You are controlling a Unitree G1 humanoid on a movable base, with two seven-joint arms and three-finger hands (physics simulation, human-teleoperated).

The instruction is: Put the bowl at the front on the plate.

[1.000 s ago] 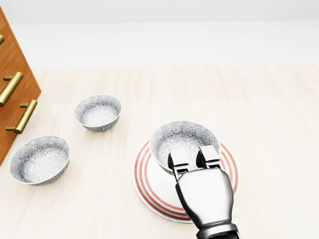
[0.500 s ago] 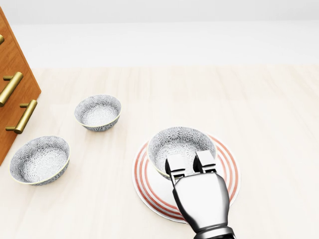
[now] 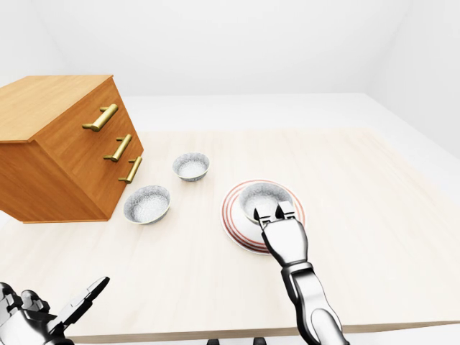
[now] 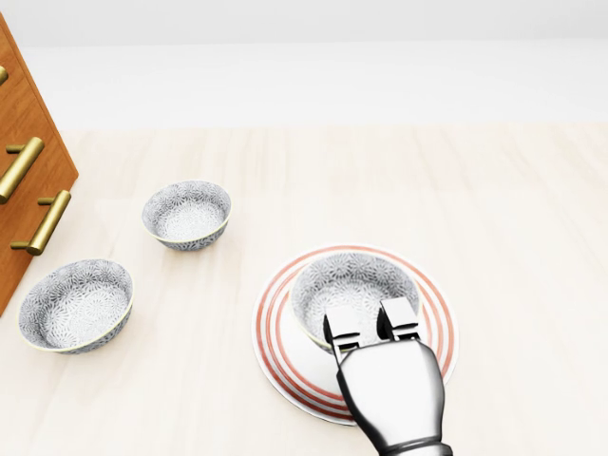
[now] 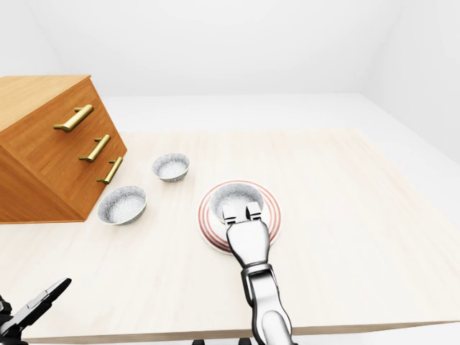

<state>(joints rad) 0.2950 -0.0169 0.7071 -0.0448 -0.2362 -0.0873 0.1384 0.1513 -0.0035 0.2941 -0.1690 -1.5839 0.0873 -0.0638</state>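
Note:
A grey patterned bowl (image 4: 353, 283) sits in the middle of the white plate with red rings (image 4: 436, 306), low in the head view. My right hand (image 4: 370, 329) reaches in from the bottom edge, and its fingers (image 4: 340, 330) hook over the bowl's lower rim, closed on it. My left hand (image 3: 52, 314) hangs at the bottom left corner of the left-eye view, far from the plate, with its fingers spread and holding nothing.
Two more patterned bowls stand left of the plate: one (image 4: 187, 215) higher up, one (image 4: 76, 305) lower, beside a wooden drawer chest (image 3: 65, 144) with brass handles. The light wooden table's (image 3: 374, 208) near edge runs along the bottom of the eye views.
The bowl has come down and slightly right with my right hand, from above the plate's upper part to its middle. The other bowls have not moved.

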